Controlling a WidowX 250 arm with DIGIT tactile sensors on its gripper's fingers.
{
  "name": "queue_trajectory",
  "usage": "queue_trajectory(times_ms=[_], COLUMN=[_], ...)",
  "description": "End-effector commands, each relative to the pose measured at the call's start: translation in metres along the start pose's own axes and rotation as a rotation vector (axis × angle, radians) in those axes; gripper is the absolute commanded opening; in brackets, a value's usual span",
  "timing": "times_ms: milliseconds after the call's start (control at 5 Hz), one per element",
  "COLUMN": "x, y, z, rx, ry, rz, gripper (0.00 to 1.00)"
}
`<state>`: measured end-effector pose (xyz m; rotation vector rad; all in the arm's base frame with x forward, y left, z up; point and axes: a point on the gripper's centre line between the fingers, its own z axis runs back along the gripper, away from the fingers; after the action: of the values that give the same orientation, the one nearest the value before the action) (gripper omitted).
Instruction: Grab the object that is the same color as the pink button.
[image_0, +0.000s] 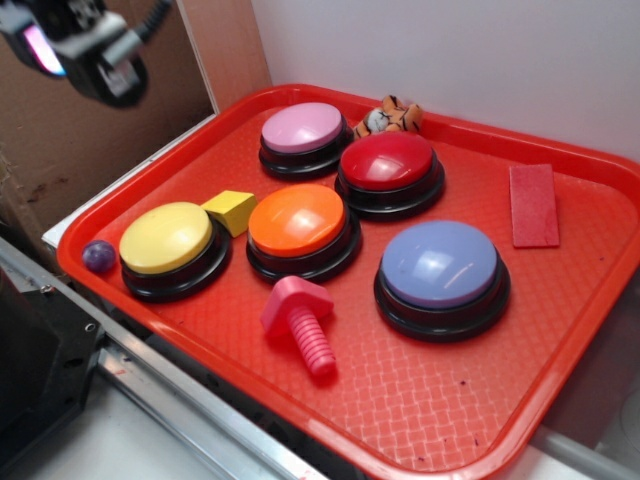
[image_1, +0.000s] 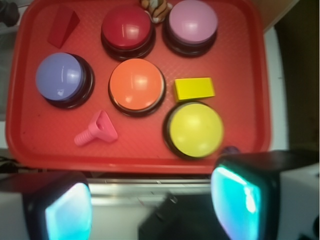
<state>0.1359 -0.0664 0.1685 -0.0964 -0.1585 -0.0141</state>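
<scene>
White wall and brown cardboard panel behind; grey metal-edged surface (image_0: 190, 400) carries a red tray (image_0: 470, 400) filling most of the exterior view.

Gripper (image_0: 85, 40) sits in the upper left corner of the exterior frame, high, off the tray's left edge, nowhere near the contents. In the wrist view its two pads (image_1: 67, 210) fill the bottom edge with a wide gap between them: jaws wide, holding nothing.

On the tray, big to small:
- Lavender-blue button (image_0: 442, 265), right of centre.
- Orange button (image_0: 300, 225), centre.
- Yellow button (image_0: 170, 240), left.
- Red button (image_0: 390, 165), upper centre.
- Pink button (image_0: 303, 130), top, just left of the red one. This is the colour reference.
- Flat red block (image_0: 533, 205), far right, on its own.
- Pink bolt (image_0: 300, 320), the target: lying on its side at lower centre, just below the orange button, apart from it, head up-left, threaded shaft pointing down-right. In the wrist view it's at lower left (image_1: 96, 129).
- Yellow block (image_0: 232, 210), between the yellow and orange buttons.
- Small tiger toy (image_0: 388, 117), top rim.
- Purple ball (image_0: 98, 256), left rim.

Progress, my read: nothing done yet. Bolt untouched. Left: travel over, descend, close on it, lift.
</scene>
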Motion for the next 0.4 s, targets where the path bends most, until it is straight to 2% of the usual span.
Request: queue_trajectory(times_ms=[0,200], x=[0.011,0.015], y=[-0.025,-0.037], z=[-0.061,-0.09], rx=[-0.04,-0.018], ry=[-0.041,-0.058], rz=[0.085,0.127], gripper=[1.0,1.0])
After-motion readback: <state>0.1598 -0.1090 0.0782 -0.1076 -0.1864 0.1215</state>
